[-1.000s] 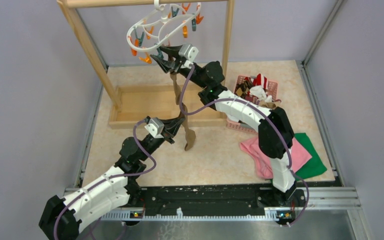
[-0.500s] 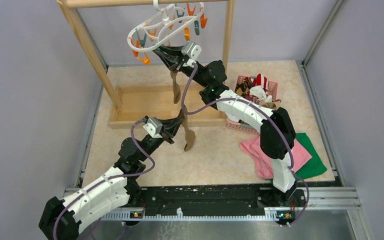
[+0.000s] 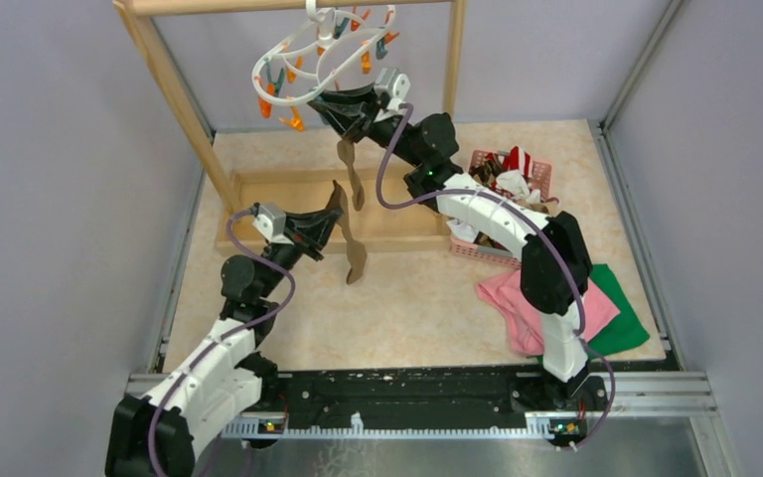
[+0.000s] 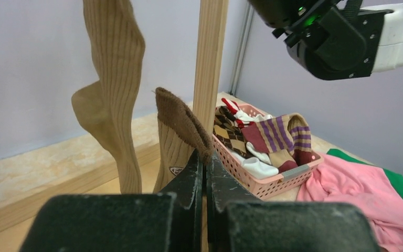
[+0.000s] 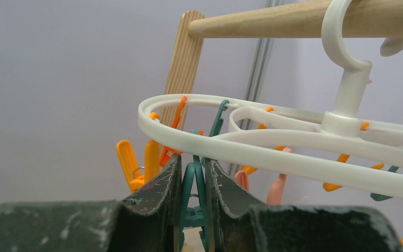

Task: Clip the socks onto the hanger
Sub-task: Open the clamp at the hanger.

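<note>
The white hanger (image 3: 303, 62) hangs by its hook from the wooden bar, with orange and teal clips under it. My right gripper (image 3: 322, 101) is raised to the ring and shut on a teal clip (image 5: 193, 184) below the ring (image 5: 273, 149). A tan ribbed sock (image 3: 351, 174) dangles just below that gripper; what holds its top is hidden. It also shows in the left wrist view (image 4: 113, 79). My left gripper (image 3: 335, 209) is shut on the cuff of an olive-brown sock (image 4: 181, 118), which hangs down (image 3: 355, 253) apart from the other sock.
The wooden rack frame (image 3: 174, 84) stands over a wooden tray base (image 3: 278, 204); its right post (image 4: 210, 58) is just behind my left fingers. A pink basket (image 3: 512, 179) holds more socks. A pink cloth (image 3: 536, 303) and a green cloth (image 3: 621, 318) lie at the right.
My left arm has swung left and back, carrying its sock away from the hanging one. My right gripper has risen a little with the clip, and the hanger has tilted.
</note>
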